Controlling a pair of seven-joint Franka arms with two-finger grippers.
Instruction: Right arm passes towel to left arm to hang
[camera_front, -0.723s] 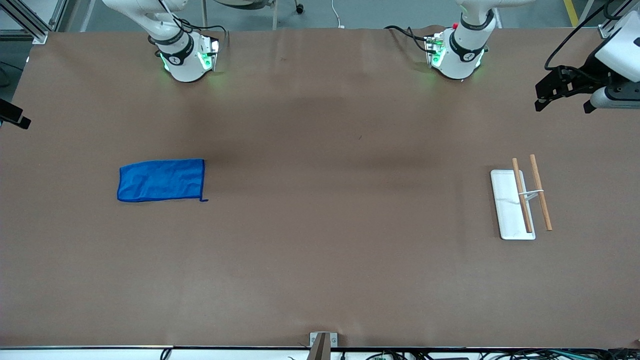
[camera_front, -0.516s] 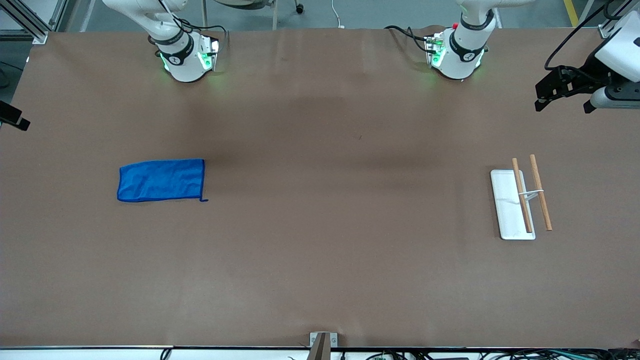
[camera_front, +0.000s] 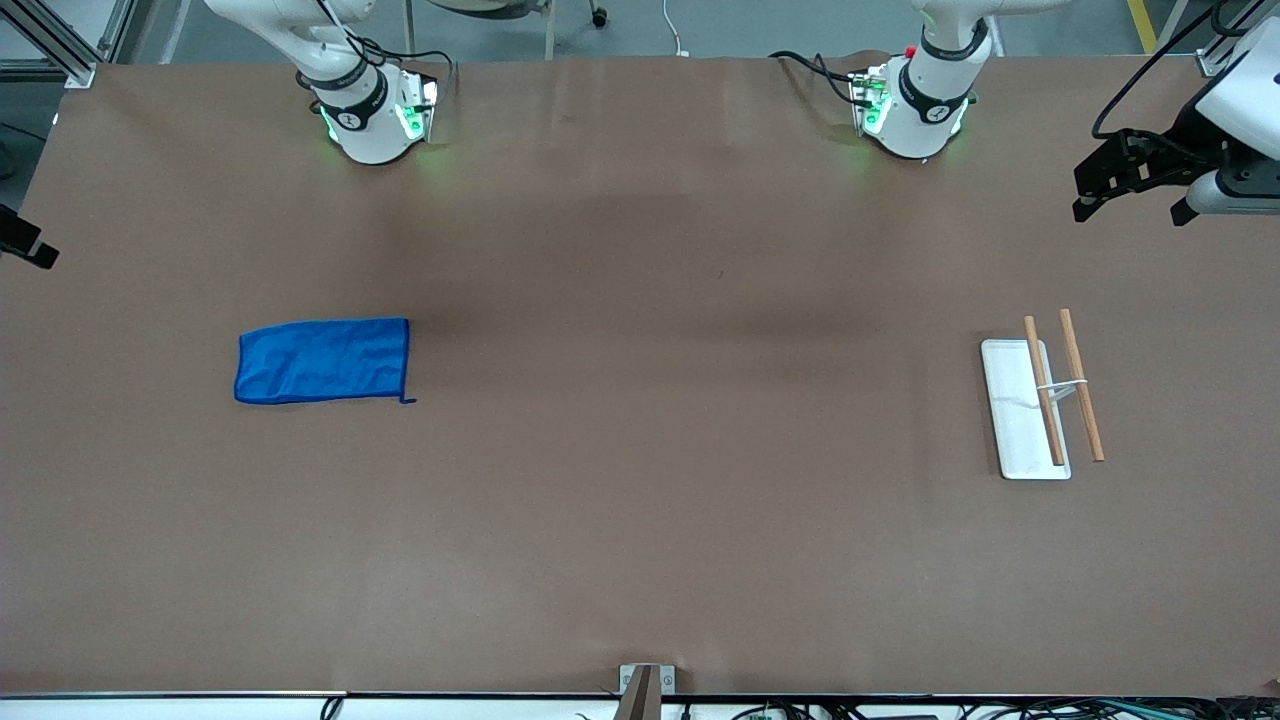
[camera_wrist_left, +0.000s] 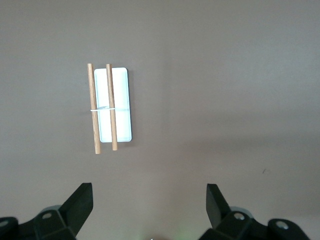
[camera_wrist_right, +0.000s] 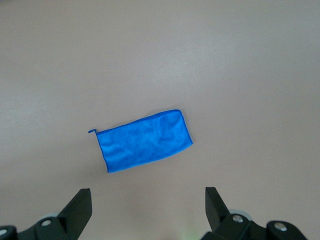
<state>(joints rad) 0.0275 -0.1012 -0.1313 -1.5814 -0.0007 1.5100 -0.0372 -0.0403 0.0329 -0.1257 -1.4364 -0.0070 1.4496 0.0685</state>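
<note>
The bright blue towel (camera_front: 322, 360) lies flat on the brown table toward the right arm's end, with a loose thread at one corner. It also shows in the right wrist view (camera_wrist_right: 145, 146). My right gripper (camera_wrist_right: 149, 197) is open and empty, high above the table. Only a black part of it (camera_front: 28, 238) shows at the front view's edge. My left gripper (camera_front: 1130, 205) hangs high over the left arm's end of the table. It is open and empty in the left wrist view (camera_wrist_left: 149, 195).
A small rack (camera_front: 1040, 400), a white base with two wooden rods, stands toward the left arm's end, and shows in the left wrist view (camera_wrist_left: 112, 107). The right arm's base (camera_front: 372, 115) and the left arm's base (camera_front: 915, 105) stand at the table's edge.
Both grippers have shifted only slightly at the view's edges. The towel and the rack have not moved.
</note>
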